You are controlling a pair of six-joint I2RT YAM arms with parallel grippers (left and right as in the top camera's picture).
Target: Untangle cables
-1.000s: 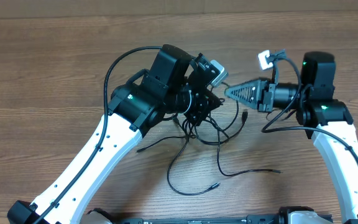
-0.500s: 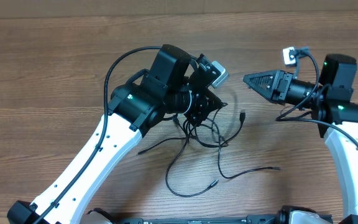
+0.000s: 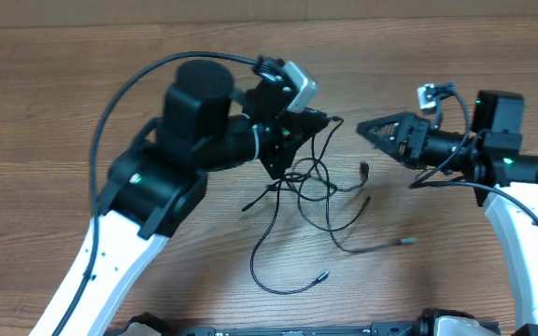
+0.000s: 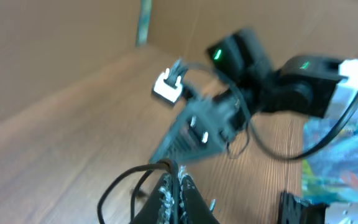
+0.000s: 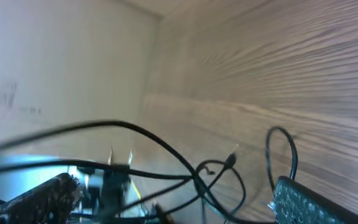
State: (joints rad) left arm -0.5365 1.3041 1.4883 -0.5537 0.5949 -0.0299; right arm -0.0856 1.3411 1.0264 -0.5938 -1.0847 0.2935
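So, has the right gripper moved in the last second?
Yes. The right gripper has pulled back rightward, slightly nearer the far edge of the table, away from the cables, and its jaws are now open.

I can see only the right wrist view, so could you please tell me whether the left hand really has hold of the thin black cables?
Observer: Yes. In the left wrist view the left hand is shut on a strand of the thin black cables.
Operator: Thank you. Does the whole tangle hang from it?
Observer: No. Overhead, loose strands lie on the brown wooden table, with one small plug end lying apart from the bundle.
Operator: And is my right hand touching them?
Observer: No. Overhead, the right hand is open, holds nothing and sits apart from the tangle, on its right.
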